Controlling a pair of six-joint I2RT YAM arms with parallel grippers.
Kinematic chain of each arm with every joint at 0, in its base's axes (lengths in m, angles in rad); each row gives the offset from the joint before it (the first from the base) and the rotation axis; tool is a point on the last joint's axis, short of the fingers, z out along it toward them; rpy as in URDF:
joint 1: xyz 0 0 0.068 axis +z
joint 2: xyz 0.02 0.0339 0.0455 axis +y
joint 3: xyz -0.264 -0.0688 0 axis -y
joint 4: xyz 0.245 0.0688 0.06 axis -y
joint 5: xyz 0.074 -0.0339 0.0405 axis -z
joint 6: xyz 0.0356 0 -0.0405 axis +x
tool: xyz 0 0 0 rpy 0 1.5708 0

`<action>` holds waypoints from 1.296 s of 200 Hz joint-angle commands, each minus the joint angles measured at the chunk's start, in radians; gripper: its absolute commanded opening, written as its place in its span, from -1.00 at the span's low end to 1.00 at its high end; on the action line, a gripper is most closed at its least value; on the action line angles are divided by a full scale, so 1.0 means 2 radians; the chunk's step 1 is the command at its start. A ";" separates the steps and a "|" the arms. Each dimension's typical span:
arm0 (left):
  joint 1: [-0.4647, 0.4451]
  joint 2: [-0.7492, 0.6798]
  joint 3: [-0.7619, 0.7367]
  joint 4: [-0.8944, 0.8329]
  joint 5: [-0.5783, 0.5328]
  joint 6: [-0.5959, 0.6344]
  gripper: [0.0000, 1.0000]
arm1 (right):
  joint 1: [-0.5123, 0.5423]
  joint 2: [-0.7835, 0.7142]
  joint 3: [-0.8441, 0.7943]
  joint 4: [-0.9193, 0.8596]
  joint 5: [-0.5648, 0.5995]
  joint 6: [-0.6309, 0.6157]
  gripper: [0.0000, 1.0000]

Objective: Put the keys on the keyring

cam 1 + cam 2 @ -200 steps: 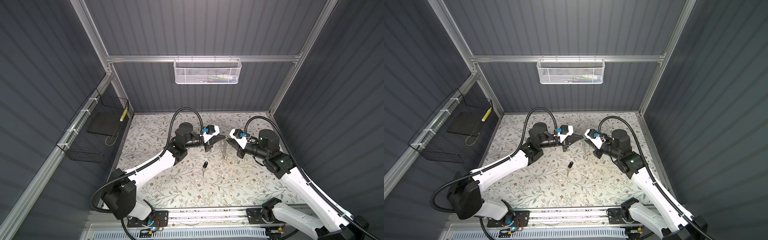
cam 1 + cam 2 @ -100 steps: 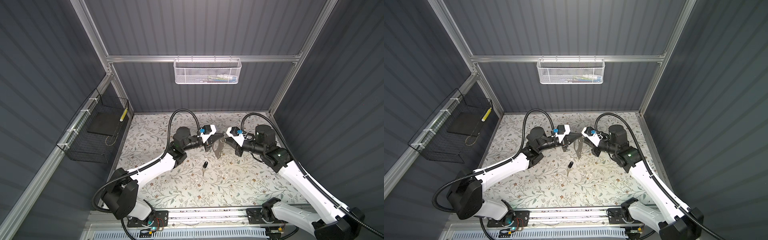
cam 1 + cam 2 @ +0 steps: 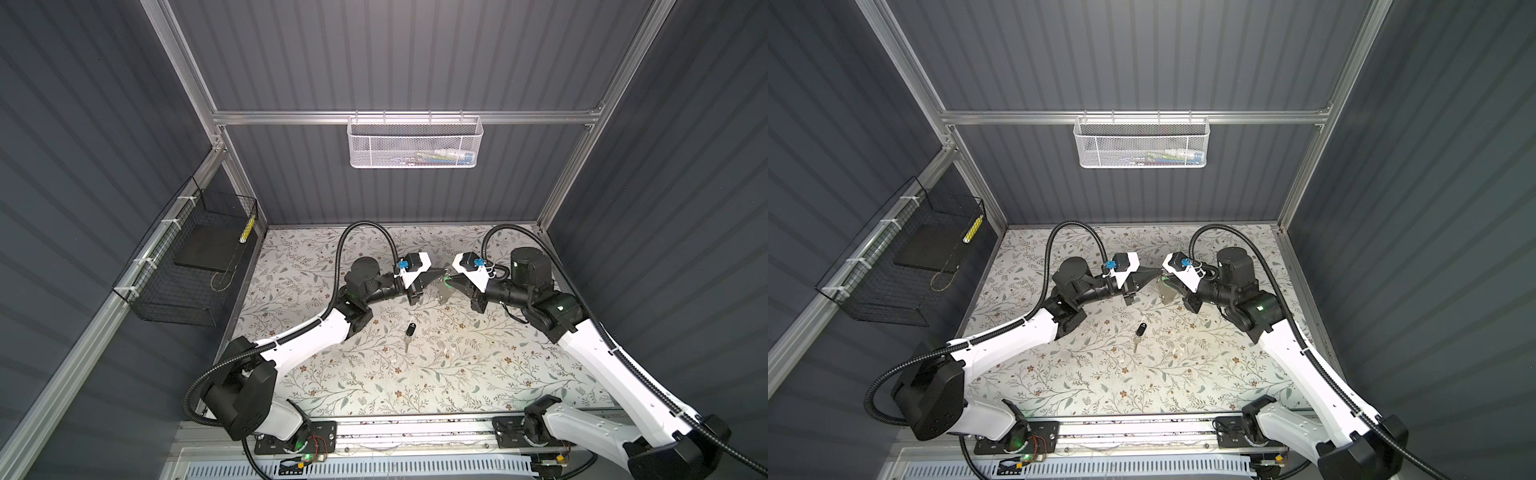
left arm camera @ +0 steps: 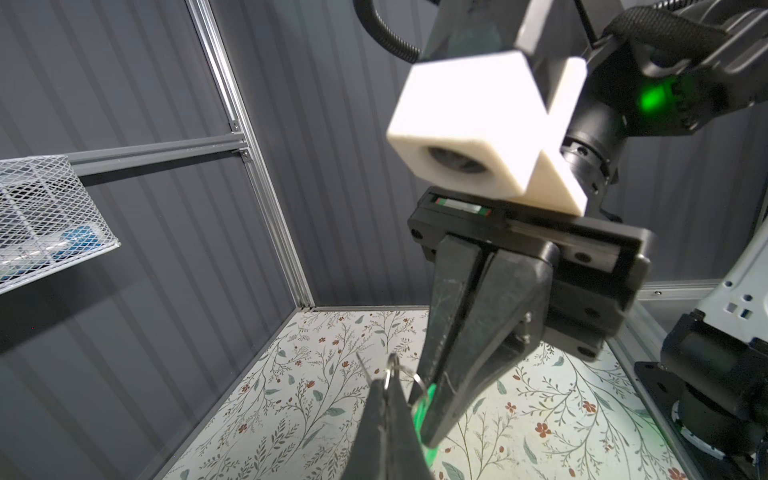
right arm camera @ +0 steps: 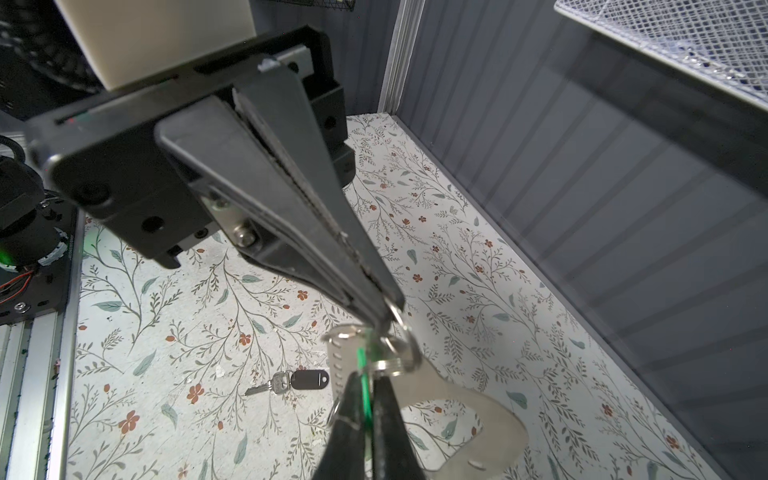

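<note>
left tool (image 5: 386, 311) clamps keyring (image 5: 440, 388) | right tool (image 4: 434, 432) clamps green tag (image 5: 361, 370) | key (image 3: 410, 332) on table (image 3: 457, 374)

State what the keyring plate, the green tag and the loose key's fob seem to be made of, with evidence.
Keyring plate: likely metal, matte grey; a thin stiff sheet with soft sheen and punched holes.
Green tag: probably plastic; its edge looks translucent, bright green.
Key fob: probably plastic, smooth black, slightly glossy; the key shaft beside it looks like silvery metal.
</note>
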 commanded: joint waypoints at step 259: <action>0.066 -0.041 -0.008 -0.094 -0.015 -0.015 0.01 | -0.004 0.085 0.113 -0.180 0.071 -0.147 -1.00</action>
